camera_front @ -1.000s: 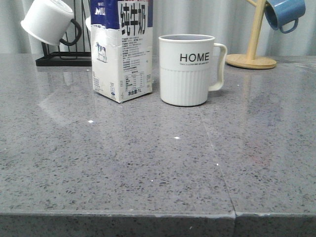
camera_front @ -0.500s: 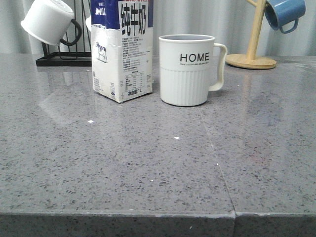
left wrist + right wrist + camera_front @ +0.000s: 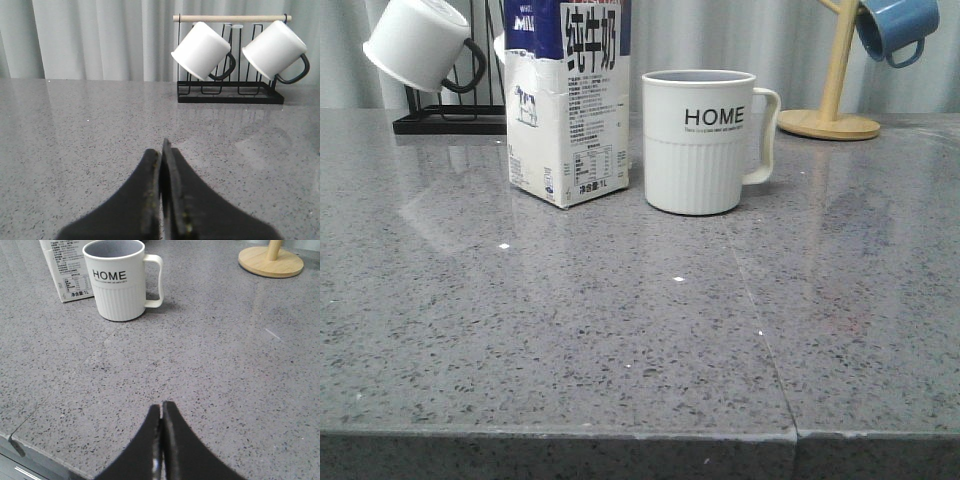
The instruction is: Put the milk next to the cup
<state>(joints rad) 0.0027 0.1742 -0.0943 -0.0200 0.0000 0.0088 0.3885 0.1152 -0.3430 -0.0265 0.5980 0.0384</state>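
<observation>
The milk [image 3: 567,105], a tall white carton with a dark blue top and a cow picture, stands upright on the grey table, just left of the cup [image 3: 698,140], with a small gap between them. The cup is a white ribbed mug with "HOME" lettering and a cream handle on its right. Both also show in the right wrist view: the cup [image 3: 120,280] and the carton's lower corner [image 3: 65,270]. My right gripper [image 3: 161,407] is shut and empty near the table's front edge. My left gripper [image 3: 160,150] is shut and empty, over bare table. Neither gripper shows in the front view.
A black wire rack [image 3: 230,90] with two plain white mugs [image 3: 202,50] hanging on it stands at the back left. A wooden mug tree [image 3: 835,100] with a blue mug [image 3: 895,28] stands at the back right. The table's front edge [image 3: 620,435] is close.
</observation>
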